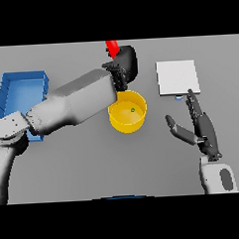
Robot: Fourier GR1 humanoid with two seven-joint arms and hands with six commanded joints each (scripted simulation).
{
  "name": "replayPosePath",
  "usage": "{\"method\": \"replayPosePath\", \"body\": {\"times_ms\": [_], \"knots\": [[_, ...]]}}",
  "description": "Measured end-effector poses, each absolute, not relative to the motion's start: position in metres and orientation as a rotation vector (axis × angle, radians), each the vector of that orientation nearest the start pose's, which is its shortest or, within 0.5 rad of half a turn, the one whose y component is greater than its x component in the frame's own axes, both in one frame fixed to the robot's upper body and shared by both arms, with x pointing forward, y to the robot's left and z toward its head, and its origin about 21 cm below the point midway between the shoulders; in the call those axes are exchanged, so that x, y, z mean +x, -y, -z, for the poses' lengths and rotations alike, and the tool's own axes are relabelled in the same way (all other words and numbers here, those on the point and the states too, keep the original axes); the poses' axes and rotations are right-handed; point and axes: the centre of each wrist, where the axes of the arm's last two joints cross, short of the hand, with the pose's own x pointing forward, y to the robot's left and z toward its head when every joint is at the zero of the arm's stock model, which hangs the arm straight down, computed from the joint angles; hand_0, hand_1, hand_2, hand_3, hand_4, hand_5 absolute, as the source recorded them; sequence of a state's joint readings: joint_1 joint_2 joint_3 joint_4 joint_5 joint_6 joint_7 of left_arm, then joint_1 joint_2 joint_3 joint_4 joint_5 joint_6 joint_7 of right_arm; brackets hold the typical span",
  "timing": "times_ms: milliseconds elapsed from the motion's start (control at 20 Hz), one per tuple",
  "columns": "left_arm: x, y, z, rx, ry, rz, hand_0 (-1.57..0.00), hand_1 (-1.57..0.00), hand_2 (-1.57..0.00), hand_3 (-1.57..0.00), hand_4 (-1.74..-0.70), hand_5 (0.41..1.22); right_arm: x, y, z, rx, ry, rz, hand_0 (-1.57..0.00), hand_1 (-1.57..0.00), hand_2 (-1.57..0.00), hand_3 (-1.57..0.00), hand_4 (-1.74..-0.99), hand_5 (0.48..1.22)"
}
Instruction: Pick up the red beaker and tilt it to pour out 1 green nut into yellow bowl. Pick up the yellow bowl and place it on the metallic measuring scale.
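Observation:
My left hand (124, 66) is shut on the red beaker (112, 48), of which only a red strip shows above the dark fingers, tilted just behind the yellow bowl (127, 111). The bowl sits mid-table with one small green nut (132, 110) inside it. My left forearm reaches across from the lower left and covers the bowl's left rim. The metallic measuring scale (177, 77), a pale square plate, lies to the bowl's right rear. My right hand (200, 124) hovers open above the table right of the bowl, fingers pointing toward the scale.
A blue bin (21, 99) stands at the table's left side, partly behind my left arm. Grey tabletop (93, 157) stretches between the bowl and the front edge.

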State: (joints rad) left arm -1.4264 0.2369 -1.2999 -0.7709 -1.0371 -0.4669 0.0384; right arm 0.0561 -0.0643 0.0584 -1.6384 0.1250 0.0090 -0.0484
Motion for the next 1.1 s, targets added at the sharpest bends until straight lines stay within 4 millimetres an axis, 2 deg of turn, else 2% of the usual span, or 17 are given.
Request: {"method": "replayPosePath", "body": {"times_ms": [50, 100, 150, 200, 250, 400, 450, 500, 550, 600, 650, 800, 1000, 1100], "knots": [[0.401, -0.004, -0.159, -1.545, -0.755, -2.606, -1.57, -1.57, -1.57, -1.57, -1.74, 1.171, 0.233, 0.236, -0.004, -0.115, 1.629, -0.185, 0.00, 0.00, 0.00, 0.00, -1.219, 0.595], [0.405, -0.007, -0.170, -1.592, -0.765, -2.576, -1.57, -1.39, -1.38, -1.57, -1.69, 1.181, 0.234, 0.233, -0.006, -0.107, 1.639, -0.188, 0.00, 0.00, 0.00, 0.00, -1.219, 0.601], [0.413, -0.012, -0.185, -1.632, -0.809, -2.558, -1.57, -1.27, -1.25, -1.57, -1.64, 1.189, 0.235, 0.234, -0.007, -0.111, 1.655, -0.194, 0.00, 0.00, 0.00, 0.00, -1.222, 0.609], [0.415, -0.012, -0.193, -1.647, -0.861, -2.520, -1.57, -1.33, -1.32, -1.36, -1.66, 1.196, 0.236, 0.237, -0.008, -0.104, 1.660, -0.189, 0.00, 0.00, 0.00, 0.00, -1.224, 0.615], [0.421, -0.014, -0.219, -1.729, -0.890, -2.467, -1.57, -1.38, -1.37, -1.21, -1.68, 1.201, 0.236, 0.233, -0.009, -0.087, 1.669, -0.185, 0.00, 0.00, 0.00, 0.00, -1.231, 0.620], [0.435, -0.027, -0.276, -1.878, -0.989, -2.400, -1.57, -1.47, -1.47, -1.39, -1.57, 1.211, 0.239, 0.233, -0.008, -0.080, 1.645, -0.180, 0.00, 0.00, 0.00, 0.00, -1.256, 0.635], [0.440, -0.037, -0.304, -1.972, -1.058, -2.383, -1.57, -1.49, -1.49, -1.42, -1.55, 1.213, 0.239, 0.236, -0.009, -0.082, 1.650, -0.185, 0.00, 0.00, 0.00, 0.00, -1.266, 0.639], [0.446, -0.047, -0.319, -2.056, -1.122, -2.391, -1.57, -1.51, -1.50, -1.45, -1.54, 1.214, 0.240, 0.235, -0.006, -0.075, 1.640, -0.190, 0.00, 0.00, 0.00, 0.00, -1.274, 0.642], [0.448, -0.049, -0.327, -2.085, -1.173, -2.388, -1.57, -1.52, -1.52, -1.48, -1.58, 1.216, 0.242, 0.236, -0.006, -0.072, 1.640, -0.196, 0.00, 0.00, 0.00, 0.00, -1.281, 0.644], [0.455, -0.071, -0.341, -2.174, -1.290, -2.424, -1.57, -1.53, -1.53, -1.45, -1.61, 1.217, 0.243, 0.236, -0.006, -0.075, 1.650, -0.207, 0.00, 0.00, 0.00, 0.00, -1.292, 0.645], [0.464, -0.106, -0.353, -2.309, -1.483, -2.453, -1.57, -1.54, -1.54, -1.44, -1.64, 1.218, 0.244, 0.233, -0.007, -0.073, 1.656, -0.214, 0.00, 0.00, 0.00, 0.00, -1.299, 0.649], [0.477, -0.177, -0.360, -2.464, -1.995, -2.456, -1.57, -1.55, -1.55, -1.42, -1.69, 1.219, 0.243, 0.234, -0.009, -0.069, 1.677, -0.236, 0.00, 0.00, 0.00, 0.00, -1.312, 0.653], [0.481, -0.233, -0.340, -2.591, -2.473, -2.238, -1.57, -1.56, -1.56, -1.44, -1.72, 1.220, 0.241, 0.232, -0.010, -0.082, 1.696, -0.261, 0.00, 0.00, 0.00, 0.00, -1.298, 0.651], [0.482, -0.260, -0.323, -2.763, -2.645, -2.066, -1.57, -1.57, -1.57, -1.41, -1.73, 1.221, 0.242, 0.234, -0.010, -0.085, 1.676, -0.261, 0.00, 0.00, 0.00, 0.00, -1.286, 0.649]]}}
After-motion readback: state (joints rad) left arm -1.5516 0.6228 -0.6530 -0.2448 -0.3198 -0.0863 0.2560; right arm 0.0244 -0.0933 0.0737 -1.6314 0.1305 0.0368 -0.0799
